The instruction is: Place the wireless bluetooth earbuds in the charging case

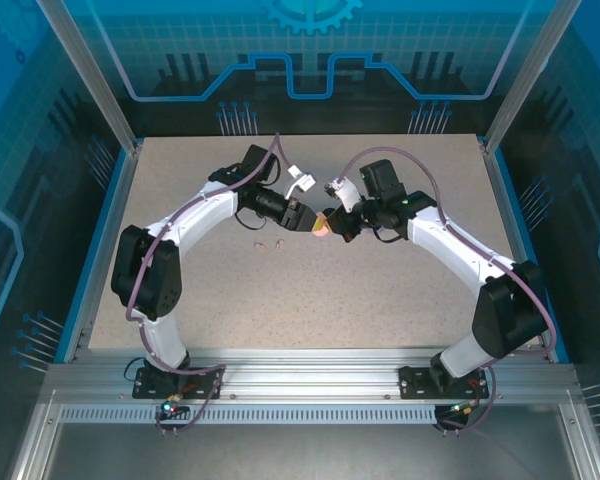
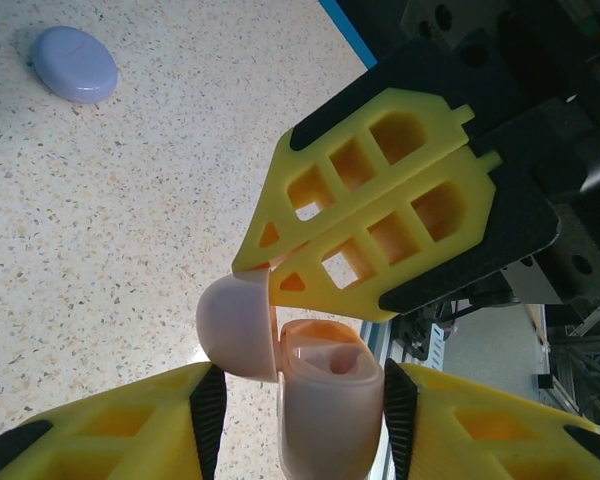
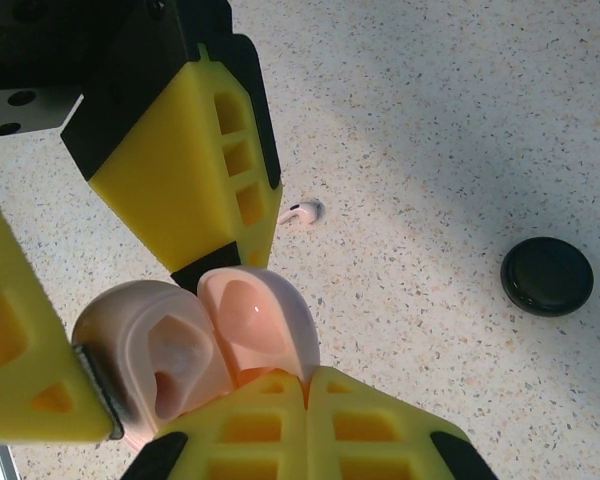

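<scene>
Glossy pink plastic case, speckled matt table

The pink case is cut off below; 2 earbuds are mere specks.

Bright, even overhead light; the speckled tabletop carries faint, soft shadows. Wrist views are sharp mid-frame, the nearest yellow fingers slightly blurred, with a pale sheen on the pink charging case.
</scene>
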### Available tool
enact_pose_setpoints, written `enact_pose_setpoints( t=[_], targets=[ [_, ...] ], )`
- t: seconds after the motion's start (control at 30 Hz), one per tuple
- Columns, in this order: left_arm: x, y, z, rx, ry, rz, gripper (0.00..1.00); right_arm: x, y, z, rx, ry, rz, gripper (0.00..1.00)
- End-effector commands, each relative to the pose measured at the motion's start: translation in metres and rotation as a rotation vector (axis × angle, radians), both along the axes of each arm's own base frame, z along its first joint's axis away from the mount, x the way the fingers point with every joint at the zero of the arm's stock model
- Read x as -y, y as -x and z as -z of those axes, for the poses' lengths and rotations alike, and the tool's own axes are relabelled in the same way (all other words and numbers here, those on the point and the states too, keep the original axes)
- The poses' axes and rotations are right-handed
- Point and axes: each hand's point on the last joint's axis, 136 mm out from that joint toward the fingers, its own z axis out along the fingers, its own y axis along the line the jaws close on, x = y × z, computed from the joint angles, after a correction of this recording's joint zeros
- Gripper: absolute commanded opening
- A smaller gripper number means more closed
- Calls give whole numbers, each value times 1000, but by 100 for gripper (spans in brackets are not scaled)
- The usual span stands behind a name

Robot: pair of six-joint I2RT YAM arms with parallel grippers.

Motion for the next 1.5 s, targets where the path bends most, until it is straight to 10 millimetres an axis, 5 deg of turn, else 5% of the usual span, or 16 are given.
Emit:
enact_pose_setpoints(
  t=[0.0, 0.7, 1.1, 1.33, 1.47],
  targets=[
    [0, 7, -10, -16, 55, 22, 47, -5, 1, -6, 7, -11, -9, 0],
    [1, 6, -2, -24, 60, 12, 39, -6, 0, -6, 1, -14, -7, 0],
    [0, 8, 2, -22, 56, 3, 0, -5, -6, -10, 13, -11, 22, 0],
    [-20, -9, -3, 80, 46, -159, 0, 14, -12, -46, 7, -119, 156, 44],
    [-46, -21, -16, 175, 70, -315, 0, 23, -2, -64, -20, -195, 235, 53]
  ],
)
